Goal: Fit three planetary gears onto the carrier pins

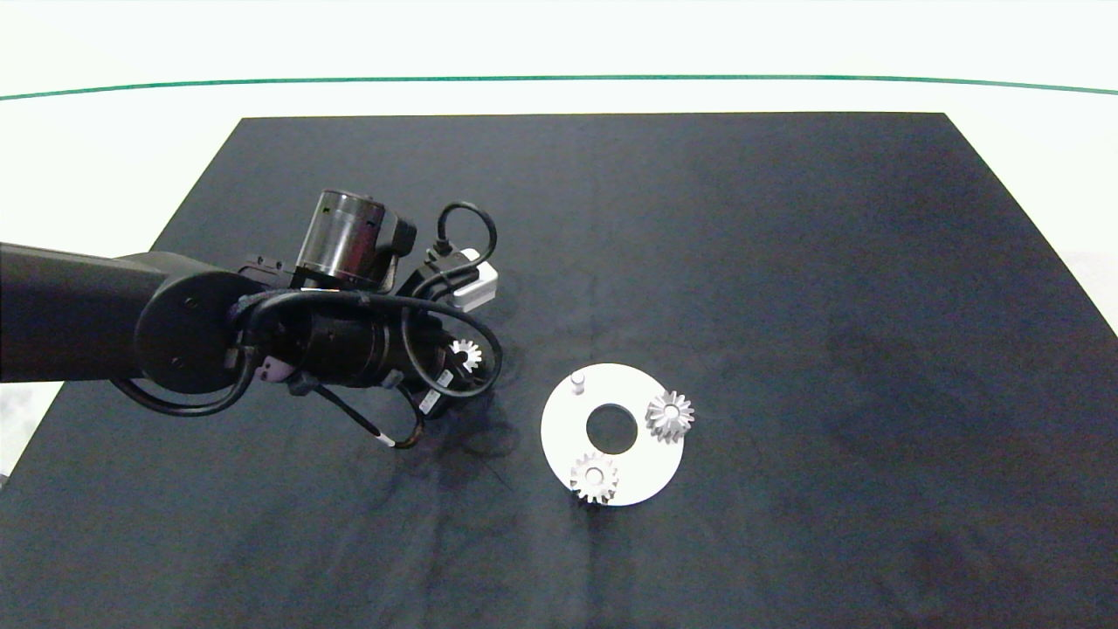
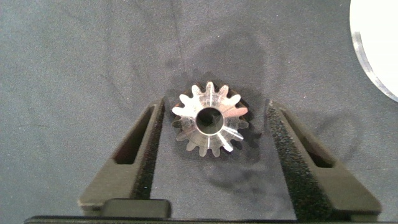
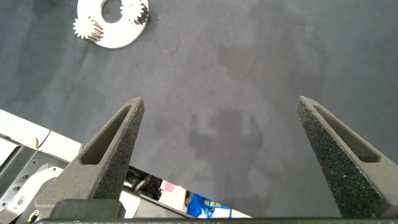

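On white disc (image 1: 559,437), two gears (image 1: 670,416) seated, one peg (image 1: 576,382) bare. Third gear (image 2: 210,119) loose on black mat, between spread fingers of left gripper (image 2: 214,121), ungrasped. Right gripper (image 3: 221,109) open, parked away.

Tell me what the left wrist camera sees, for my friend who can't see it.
A small silver gear with a dark centre hole lies flat on dark cloth between the left gripper's two open fingers, which do not touch it. The edge of a white disc peeks in at one corner.
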{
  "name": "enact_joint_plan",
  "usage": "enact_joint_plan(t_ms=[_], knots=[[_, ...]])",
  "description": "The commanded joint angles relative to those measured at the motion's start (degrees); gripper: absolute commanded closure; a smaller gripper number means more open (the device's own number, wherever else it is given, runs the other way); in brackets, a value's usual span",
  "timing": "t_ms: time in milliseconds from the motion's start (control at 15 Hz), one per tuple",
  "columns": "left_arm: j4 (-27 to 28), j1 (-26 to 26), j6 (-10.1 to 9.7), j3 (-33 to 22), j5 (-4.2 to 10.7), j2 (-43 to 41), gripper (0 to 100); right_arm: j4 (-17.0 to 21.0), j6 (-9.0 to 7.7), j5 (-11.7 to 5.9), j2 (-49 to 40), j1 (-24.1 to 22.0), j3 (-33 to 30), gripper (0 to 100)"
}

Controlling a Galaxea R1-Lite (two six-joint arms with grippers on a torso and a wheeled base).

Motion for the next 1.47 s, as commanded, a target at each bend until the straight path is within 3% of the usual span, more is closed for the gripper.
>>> enact_joint_plan(t_ms=[67, 1467], knots=[[0.0, 0.3, 0.21, 0.1, -0.07, 0.0, 41, 0.1, 0.02, -0.08, 0.2, 0.0, -0.1, 0], [-1.4, 0.5, 0.30, 0.7, -0.16, 0.9, 83, 0.1, 0.11, 0.27, 0.2, 0.0, -0.1, 0]])
